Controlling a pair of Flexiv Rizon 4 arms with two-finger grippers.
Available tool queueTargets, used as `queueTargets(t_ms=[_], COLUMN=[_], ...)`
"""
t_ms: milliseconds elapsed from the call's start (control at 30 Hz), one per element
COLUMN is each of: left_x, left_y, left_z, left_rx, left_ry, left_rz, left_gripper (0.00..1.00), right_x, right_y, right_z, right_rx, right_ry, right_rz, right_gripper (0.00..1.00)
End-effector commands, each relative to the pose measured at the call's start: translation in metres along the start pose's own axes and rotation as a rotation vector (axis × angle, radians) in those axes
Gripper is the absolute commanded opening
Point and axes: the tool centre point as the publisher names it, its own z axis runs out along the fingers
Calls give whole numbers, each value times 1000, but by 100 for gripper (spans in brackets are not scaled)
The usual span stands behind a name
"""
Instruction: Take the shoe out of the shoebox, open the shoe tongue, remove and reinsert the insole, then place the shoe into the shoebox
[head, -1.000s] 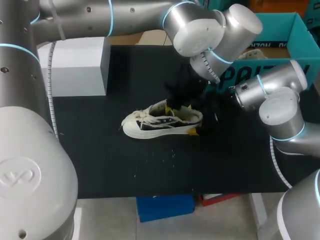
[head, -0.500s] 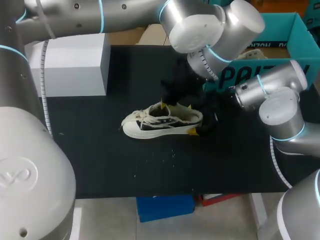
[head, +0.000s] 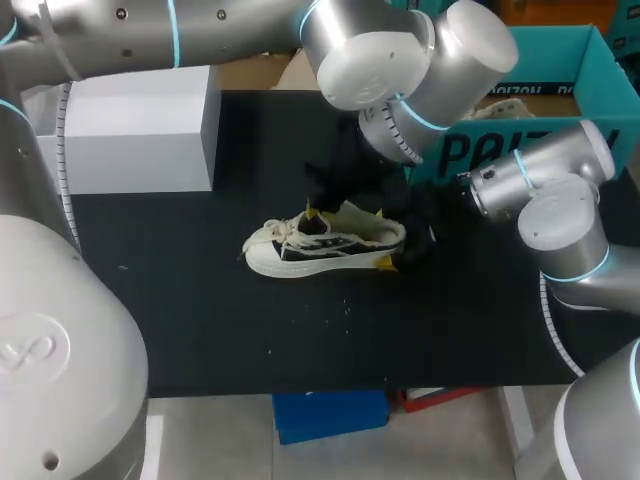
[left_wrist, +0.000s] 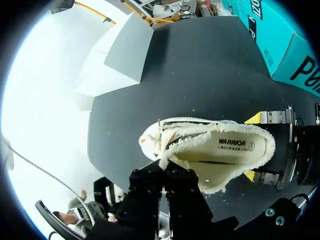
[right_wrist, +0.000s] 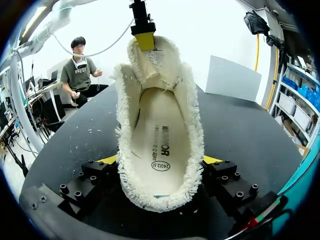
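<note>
Currently your shoe (head: 320, 245) sits upright on the counter (head: 200, 320), right claw (right_wrist: 160, 165) clamped across the heel (right_wrist: 157, 192), left claw (left_wrist: 165, 172) pinched on the tongue (right_wrist: 150, 65); probably light, soft and fleecy, so grip the firmer heel and tug gently.

teal cardboard shoebox (head: 570, 55): far corner cut off by the edge, front wall partly behind both arms. cream fleece-lined low shoe (head: 320, 245): heel end partly behind the right gripper (head: 385, 238). left gripper (left_wrist: 163, 166): yellow tips hidden under its own black fingers in the left wrist view.
</note>
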Motion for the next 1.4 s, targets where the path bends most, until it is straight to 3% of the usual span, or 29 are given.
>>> queueTargets(t_ms=[33, 533, 867, 900, 933, 967, 1400], left_x=[-11, -33, -37, -38, -38, -38, -52], left_y=[5, 19, 26, 26, 26, 26, 16], left_z=[3, 25, 46, 49, 51, 52, 56], left_rx=[2, -42, -96, -107, -112, -113, -116], left_ry=[3, -29, -40, -42, -41, -40, -28], left_rz=[-17, -71, -88, -92, -93, -92, -142], left_gripper=[0, 0, 0, 28, 78, 100, 100], right_x=[-1, -1, -1, -1, -1, -1, -1], right_y=[-2, -2, -2, -2, -2, -2, -2], right_z=[2, 2, 2, 2, 2, 2, 2], right_rx=[1, 1, 1, 1, 1, 1, 1], right_ry=[-2, -2, -2, -2, -2, -2, -2], right_rz=[1, 1, 1, 1, 1, 1, 1], right_gripper=[0, 0, 0, 0, 0, 0, 0])
